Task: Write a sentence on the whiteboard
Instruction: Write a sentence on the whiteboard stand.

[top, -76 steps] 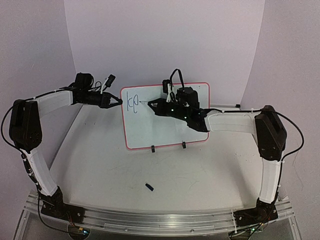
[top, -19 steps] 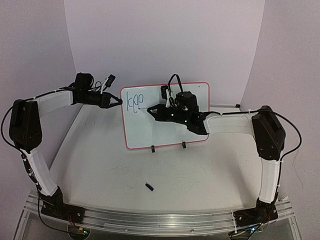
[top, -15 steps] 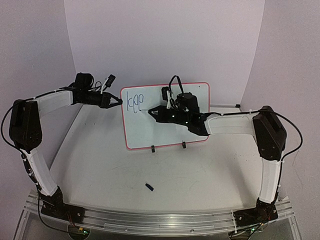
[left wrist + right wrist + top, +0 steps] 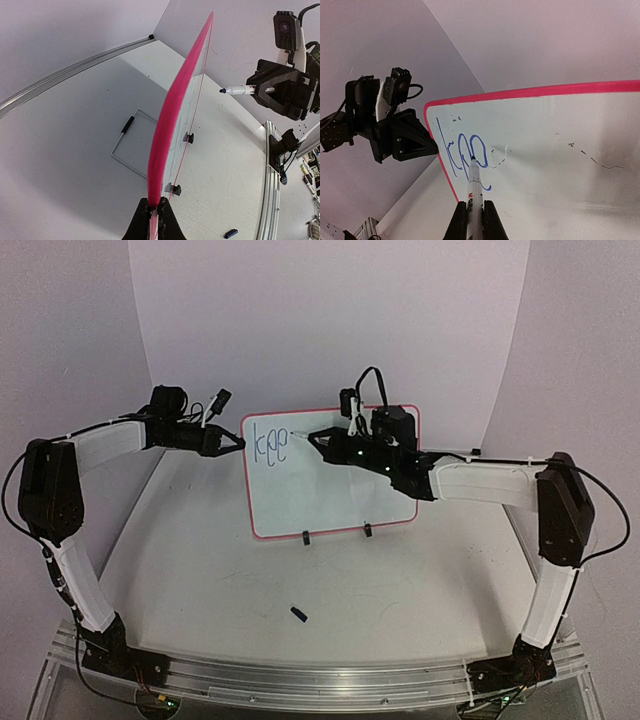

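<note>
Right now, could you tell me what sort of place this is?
Likely a robot lab cell: bare white enclosure walls, left arm and right arm bolted to a metal rail, a whiteboard.

Bright, even light, faint shadows on whiteboard (image 4: 560, 150); wrist views fisheye-warped at edges.

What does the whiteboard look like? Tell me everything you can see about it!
The whiteboard is a smooth white rectangle with rounded corners and a thin pink-red rim. It stands nearly upright on the table on two small black clip feet. Near its top left corner are blue letters reading "kee". The left gripper pinches its left edge. The right gripper holds a marker with its tip by the letters; the left wrist view shows a small gap there.
</note>
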